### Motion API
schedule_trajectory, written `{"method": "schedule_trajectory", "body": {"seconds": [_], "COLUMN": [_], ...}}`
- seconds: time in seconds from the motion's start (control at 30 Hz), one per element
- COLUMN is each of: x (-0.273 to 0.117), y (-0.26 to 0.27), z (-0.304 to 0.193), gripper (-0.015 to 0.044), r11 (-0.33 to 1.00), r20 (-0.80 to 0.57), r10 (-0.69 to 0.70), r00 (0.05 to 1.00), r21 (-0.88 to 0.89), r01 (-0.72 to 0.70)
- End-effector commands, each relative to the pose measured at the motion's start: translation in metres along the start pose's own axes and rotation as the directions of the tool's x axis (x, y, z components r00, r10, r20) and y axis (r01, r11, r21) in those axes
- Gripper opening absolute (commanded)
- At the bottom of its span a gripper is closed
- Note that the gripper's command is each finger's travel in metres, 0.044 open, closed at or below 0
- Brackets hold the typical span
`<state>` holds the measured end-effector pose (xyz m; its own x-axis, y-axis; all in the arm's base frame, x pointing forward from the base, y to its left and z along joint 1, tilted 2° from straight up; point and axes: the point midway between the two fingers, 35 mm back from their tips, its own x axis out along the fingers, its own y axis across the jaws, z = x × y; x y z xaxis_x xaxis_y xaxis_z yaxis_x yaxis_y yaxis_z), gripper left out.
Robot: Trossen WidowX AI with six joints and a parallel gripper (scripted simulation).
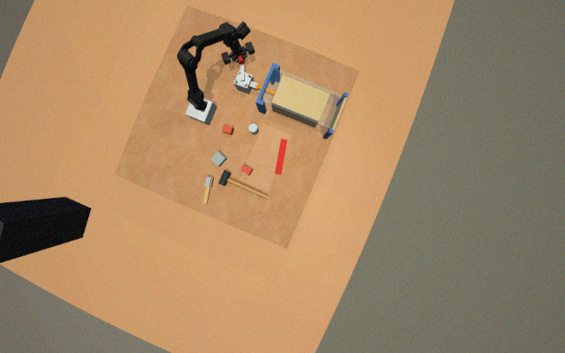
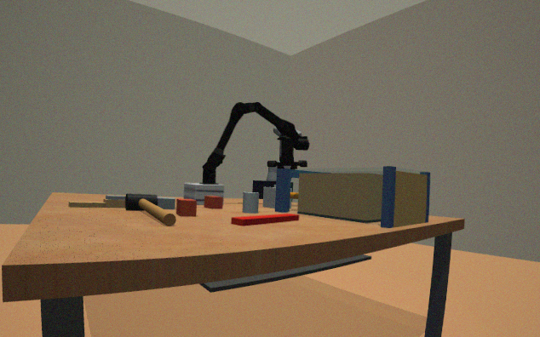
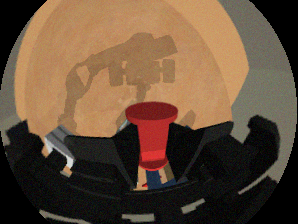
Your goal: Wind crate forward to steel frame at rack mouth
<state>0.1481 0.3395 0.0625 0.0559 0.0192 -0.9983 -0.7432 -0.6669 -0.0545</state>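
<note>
The crate (image 1: 300, 98) (image 2: 341, 196) sits flat inside the clear-panelled cubby. Its front stands a small gap behind the blue steel frame (image 1: 260, 106) (image 2: 283, 191). An orange strap (image 1: 266, 89) (image 2: 294, 196) runs from the crate through the frame to the winch (image 1: 243, 85) (image 2: 269, 197). The handle's pale arm (image 1: 242, 71) reaches out from the winch top; its key is hidden. My gripper (image 1: 241, 60) (image 3: 148, 119) is shut on the handle's red knob (image 3: 152, 135), beside the winch, on the side away from the tools.
A grey cylinder (image 1: 253, 128) (image 2: 250, 202), two red blocks (image 1: 227, 129) (image 1: 246, 169), a grey-green block (image 1: 218, 159), a red bar (image 1: 281, 157) (image 2: 265, 219), a black-headed mallet (image 1: 225, 178) (image 2: 141, 202) and a wooden-handled tool (image 1: 207, 192) lie on the bench. Blue posts (image 1: 328, 133) (image 2: 388, 197) stand at the cubby's rear.
</note>
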Motion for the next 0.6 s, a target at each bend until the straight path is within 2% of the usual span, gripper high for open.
{"method": "schedule_trajectory", "body": {"seconds": [0.0, 0.57], "x": [0.002, 0.001], "y": [0.02, 0.039], "z": [0.006, 0.006], "gripper": [0.0, 0.0], "r11": [0.999, 0.999], "r20": [0.005, 0.005], "r10": [0.043, 0.045], "r00": [0.999, 0.999], "r21": [-0.017, -0.017], "r01": [-0.043, -0.045]}}
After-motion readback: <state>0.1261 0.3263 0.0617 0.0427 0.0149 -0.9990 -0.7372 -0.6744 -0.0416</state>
